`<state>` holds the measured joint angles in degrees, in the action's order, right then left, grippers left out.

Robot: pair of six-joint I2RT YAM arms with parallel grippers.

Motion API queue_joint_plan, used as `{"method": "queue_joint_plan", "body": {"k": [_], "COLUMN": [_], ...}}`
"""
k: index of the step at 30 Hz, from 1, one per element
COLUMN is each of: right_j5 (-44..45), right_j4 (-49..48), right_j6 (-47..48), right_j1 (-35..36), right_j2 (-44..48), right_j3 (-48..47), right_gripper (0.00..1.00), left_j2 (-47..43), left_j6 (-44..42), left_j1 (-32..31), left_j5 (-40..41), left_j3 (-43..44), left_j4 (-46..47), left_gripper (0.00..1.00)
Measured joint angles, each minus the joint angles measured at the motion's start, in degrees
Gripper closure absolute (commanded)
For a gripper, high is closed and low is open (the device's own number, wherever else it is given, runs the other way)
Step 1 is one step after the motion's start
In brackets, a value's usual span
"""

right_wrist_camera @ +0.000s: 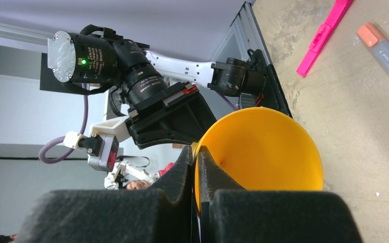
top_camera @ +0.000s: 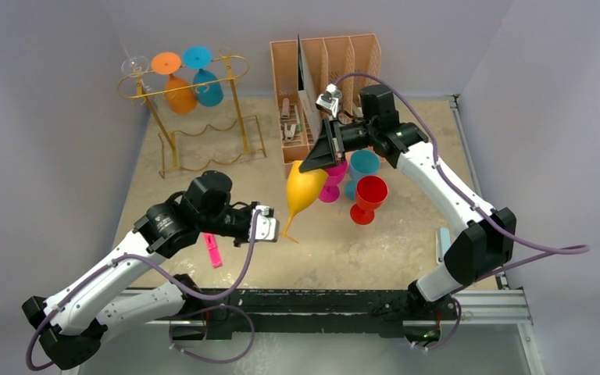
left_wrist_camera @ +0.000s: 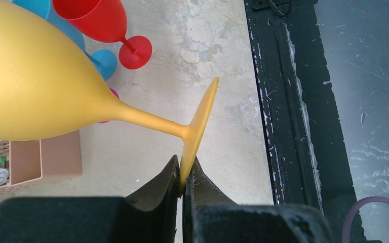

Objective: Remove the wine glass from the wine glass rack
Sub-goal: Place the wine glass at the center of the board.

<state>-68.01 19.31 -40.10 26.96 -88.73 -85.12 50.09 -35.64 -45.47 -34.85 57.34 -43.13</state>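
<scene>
Over the middle of the table, well apart from the gold rack (top_camera: 238,117), the yellow wine glass (top_camera: 303,191) hangs tilted. Its stem runs from the foot, low and near me, to the bowl, up and away. My left gripper (left_wrist_camera: 183,174) pinches the foot's edge and my right gripper (right_wrist_camera: 195,157) clamps the bowl's rim. Both arms reach inward, left low, right folded back from the far side.

A peach desk organiser (top_camera: 363,58) is standing at twelve o'clock on the sandy surface (top_camera: 344,250). A red goblet (top_camera: 369,193), a blue goblet (top_camera: 363,164) and a magenta goblet (top_camera: 332,187) are standing close together at its six o'clock. A pink utility knife is lying at seven o'clock, near the front edge.
</scene>
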Motion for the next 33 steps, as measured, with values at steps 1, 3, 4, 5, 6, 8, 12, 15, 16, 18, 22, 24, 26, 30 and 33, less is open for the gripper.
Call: {"method": "queue_joint_plan", "body": {"k": [1, 3, 4, 5, 6, 8, 12, 15, 16, 18, 22, 24, 26, 30, 33], "right_j5": [0.0, -0.1, -0.1, -0.1, -0.1, -0.1, -0.1, 0.0, 0.2, 1.0, 2.7, 4.0, 5.5, 9.3, 12.5], "right_j4": [0.0, -0.1, -0.1, -0.1, -0.2, 0.0, 0.1, 0.8, 1.3, 2.7, 6.4, 8.6, 10.5, 13.8, 16.2], "right_j6": [0.0, 0.0, 0.0, 0.0, 0.0, 0.0, 0.5, 1.1, 1.4, 2.5, 5.6, 7.3, 9.0, 11.9, 14.2], "right_j1": [0.0, 0.0, 0.0, 0.0, 0.0, 0.0, 0.2, 0.3, 0.4, 0.4, 0.4, 0.4, 0.5, 0.8, 0.9], "right_j2": [0.0, 0.2, 0.4, 0.8, 1.2, 2.2, 3.4, 3.6, 3.7, 3.6, 3.7, 3.7, 3.8, 4.7, 5.8], "right_j3": [0.0, 0.1, 0.3, 0.6, 0.8, 1.3, 1.8, 1.9, 1.9, 1.9, 1.9, 1.9, 1.9, 1.9, 1.9], "right_gripper": [1.0, 1.0, 1.0, 1.0, 1.0, 1.0, 1.0, 1.0, 1.0, 1.0, 1.0, 1.0, 1.0, 1.0, 1.0], "left_j2": [-0.2, -0.6, -0.7, -0.8, -0.7, -0.7, -0.3, -0.2, -0.3, -0.6, -2.1, -2.6, -2.9, -3.5, -3.9], "left_j6": [0.0, 0.6, 0.9, 1.6, 1.9, 2.6, 3.6, 3.7, 3.8, 4.6, 6.5, 7.2, 8.1, 10.7, 13.9], "left_j1": [0.0, 0.0, 0.0, 0.0, 0.0, 0.0, 0.1, 0.1, 0.1, 0.1, 0.1, 0.1, 0.1, 0.1, 0.1], "left_j5": [0.2, 1.0, 1.5, 2.1, 2.5, 2.8, 3.1, 3.3, 3.4, 3.7, 4.3, 4.3, 4.5, 6.8, 10.3], "left_j3": [-0.1, -0.2, -0.3, -0.4, -0.4, -0.4, -0.3, -0.3, -0.3, -0.3, -0.3, -0.2, 0.3, 0.4, 0.4], "left_j4": [0.2, 0.3, 0.3, 0.3, 0.4, 0.7, 0.9, 0.8, 0.8, 0.8, 0.8, 0.3, -0.5, -0.8, 0.2], "left_gripper": [0.89, 0.81, 0.77, 0.72, 0.68, 0.63, 0.56, 0.52, 0.5, 0.47, 0.36, 0.3, 0.28, 0.22, 0.11]}}
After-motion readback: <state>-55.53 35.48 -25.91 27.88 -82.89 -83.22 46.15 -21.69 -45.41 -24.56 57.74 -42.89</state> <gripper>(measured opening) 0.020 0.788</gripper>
